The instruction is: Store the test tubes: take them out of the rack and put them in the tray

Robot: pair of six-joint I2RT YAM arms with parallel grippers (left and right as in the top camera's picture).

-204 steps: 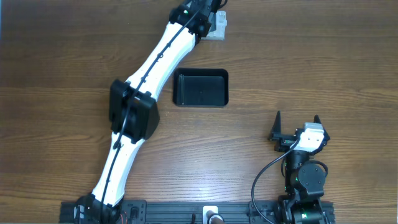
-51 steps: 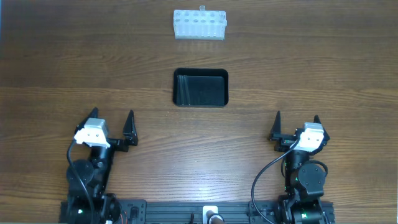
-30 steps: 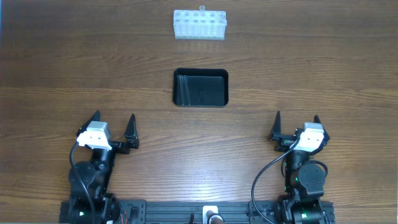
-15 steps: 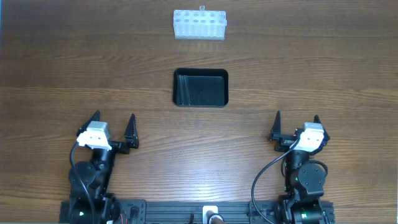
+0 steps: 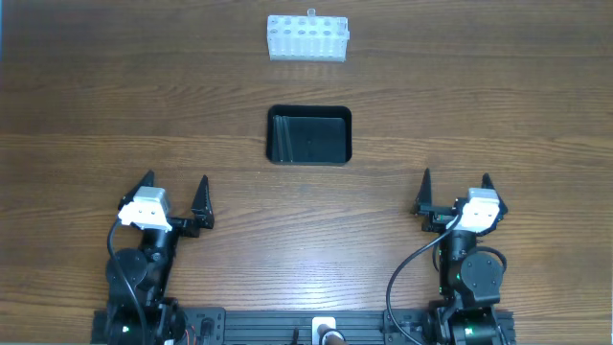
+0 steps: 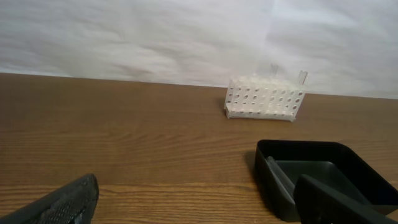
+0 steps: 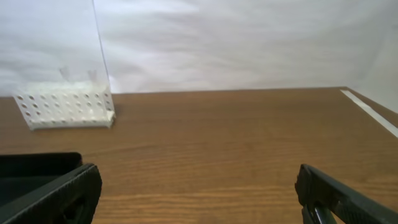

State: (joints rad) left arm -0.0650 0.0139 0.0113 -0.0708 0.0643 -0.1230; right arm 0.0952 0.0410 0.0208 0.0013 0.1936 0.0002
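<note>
A white test tube rack (image 5: 306,40) stands at the far middle of the table, with a clear tube (image 5: 310,12) upright at its back edge. In the left wrist view the rack (image 6: 264,98) holds tubes at its far side, one at the end (image 6: 302,76). The black tray (image 5: 326,139) sits nearer, mid-table, with clear tubes (image 5: 278,134) lying along its left wall. My left gripper (image 5: 174,187) is open and holds nothing, near its base at the front left. My right gripper (image 5: 456,182) is open with nothing in it at the front right.
Bare wooden tabletop lies between both grippers and the tray. A white backdrop rises behind the rack (image 7: 65,106). The table's right edge (image 7: 373,112) runs off beyond the right gripper.
The left arm, stretched out to the rack several seconds ago, has drawn back to the front left. Over the last second nothing has visibly moved.
</note>
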